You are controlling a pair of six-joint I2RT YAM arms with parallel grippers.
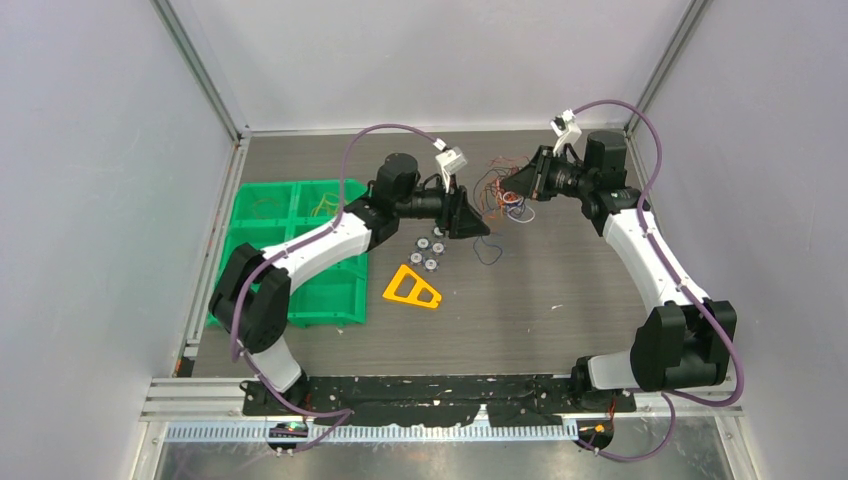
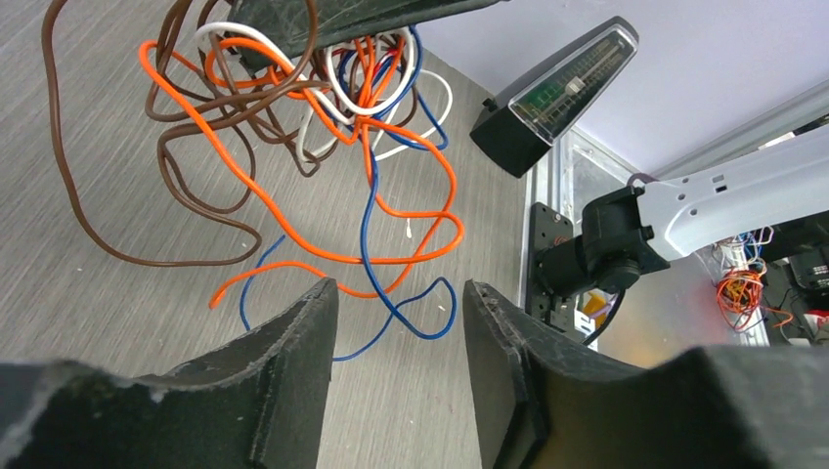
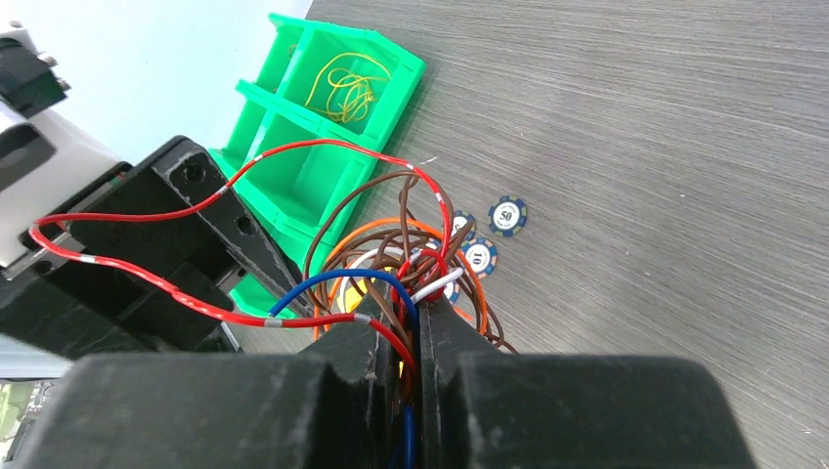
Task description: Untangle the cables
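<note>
While the right end effector (image 3: 415, 327) is clamping tight on the cables (image 1: 505, 195), the tangle is hanging clear of the worktop (image 1: 560, 300) close to its far edge, about midway along it. The bunch is dropping from that grip toward the worktop. Its knot is sitting high against the right fingers, and its orange strand (image 2: 293, 233) and blue strand (image 2: 364, 234) are trailing lowest as open loops.

The left end effector (image 2: 401, 293) is sitting just left of the tangle, on the side of the green tray (image 1: 300, 184). Its jaws are standing partly apart with the blue strand's loop between them. Its fingertips are pointing at the lower loops, which are lying directly ahead of the gap, the blue one already reaching into it.

Judgement: the left arm is the free one and the nearer to the trailing loops. The coming move is depending on a single strand sitting in the jaws without its neighbours.
</note>
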